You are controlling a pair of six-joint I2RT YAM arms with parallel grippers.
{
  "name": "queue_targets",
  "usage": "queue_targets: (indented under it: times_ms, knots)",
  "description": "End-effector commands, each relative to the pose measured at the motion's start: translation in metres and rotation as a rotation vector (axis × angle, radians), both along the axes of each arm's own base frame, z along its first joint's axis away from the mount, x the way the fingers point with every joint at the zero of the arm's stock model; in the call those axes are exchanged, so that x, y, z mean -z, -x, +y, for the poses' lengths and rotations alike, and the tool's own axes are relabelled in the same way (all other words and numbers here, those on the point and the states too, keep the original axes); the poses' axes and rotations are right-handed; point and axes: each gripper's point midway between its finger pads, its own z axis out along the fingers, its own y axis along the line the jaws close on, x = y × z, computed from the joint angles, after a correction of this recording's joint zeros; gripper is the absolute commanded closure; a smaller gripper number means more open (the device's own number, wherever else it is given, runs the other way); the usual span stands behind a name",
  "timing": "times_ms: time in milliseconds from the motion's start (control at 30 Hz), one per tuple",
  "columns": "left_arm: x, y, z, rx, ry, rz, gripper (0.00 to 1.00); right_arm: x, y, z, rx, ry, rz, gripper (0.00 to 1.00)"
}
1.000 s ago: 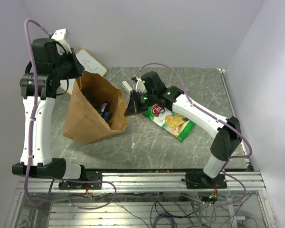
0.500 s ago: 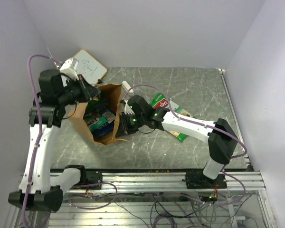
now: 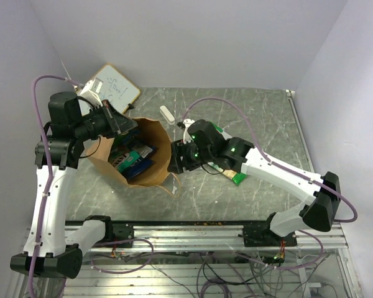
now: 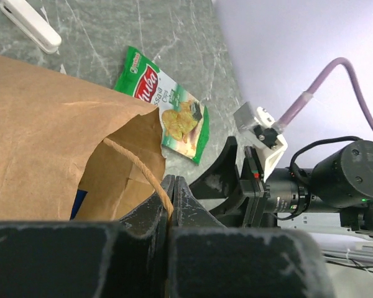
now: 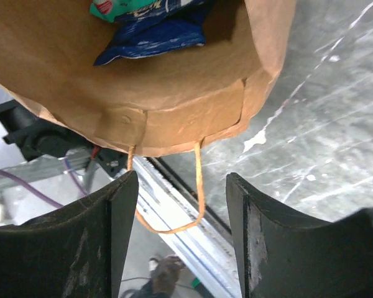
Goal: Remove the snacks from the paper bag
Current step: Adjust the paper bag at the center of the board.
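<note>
The brown paper bag (image 3: pixel 150 176) stands on the table at the left with its mouth open to the top view. My left gripper (image 3: pixel 125 125) is shut on its far twisted handle (image 4: pixel 150 178) at the rim. Inside lie snacks: a blue packet (image 3: pixel 138 166) and a multicoloured green-edged one (image 3: pixel 127 156). My right gripper (image 3: pixel 178 159) is open beside the bag's right rim; the near handle loop (image 5: pixel 199 186) hangs loose between its fingers (image 5: pixel 115 239). A green packet with a red logo (image 4: pixel 168 112) lies on the table, partly under the right arm (image 3: pixel 237 178).
A small white block (image 3: pixel 166 113) lies behind the bag. A wood-framed whiteboard (image 3: pixel 114 87) leans at the back left. The aluminium rail (image 3: pixel 193 236) runs along the table's near edge. The right arm's forearm (image 3: pixel 280 174) stretches across the right half of the table.
My right gripper has opened and let go of the bag's near handle. The left arm came down with the bag, whose mouth now faces up.
</note>
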Motion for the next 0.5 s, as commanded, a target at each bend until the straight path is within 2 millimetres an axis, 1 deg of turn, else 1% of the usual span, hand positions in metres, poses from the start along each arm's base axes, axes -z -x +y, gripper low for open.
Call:
queue_targets:
  times_ms: [0, 100, 233, 300, 367, 467]
  knots:
    - [-0.014, 0.01, -0.006, 0.038, 0.037, 0.021, 0.93, -0.018, -0.014, -0.018, -0.032, 0.09, -0.158, 0.4]
    - [-0.011, 0.008, -0.01, 0.049, 0.067, 0.054, 0.93, -0.04, -0.016, 0.0, -0.146, 0.006, -0.278, 0.4]
    - [-0.009, 0.01, -0.014, 0.065, 0.104, 0.081, 0.93, -0.061, -0.023, 0.028, -0.311, -0.057, -0.477, 0.4]
    - [-0.007, 0.011, -0.014, 0.059, 0.111, 0.09, 0.93, -0.067, -0.018, 0.042, -0.453, -0.087, -0.597, 0.4]
    - [-0.005, 0.01, -0.012, 0.043, 0.105, 0.095, 0.93, -0.068, -0.013, 0.052, -0.586, -0.104, -0.753, 0.4]
    - [-0.002, 0.009, -0.011, 0.03, 0.1, 0.106, 0.93, -0.058, -0.002, 0.06, -0.833, -0.102, -0.986, 0.4]
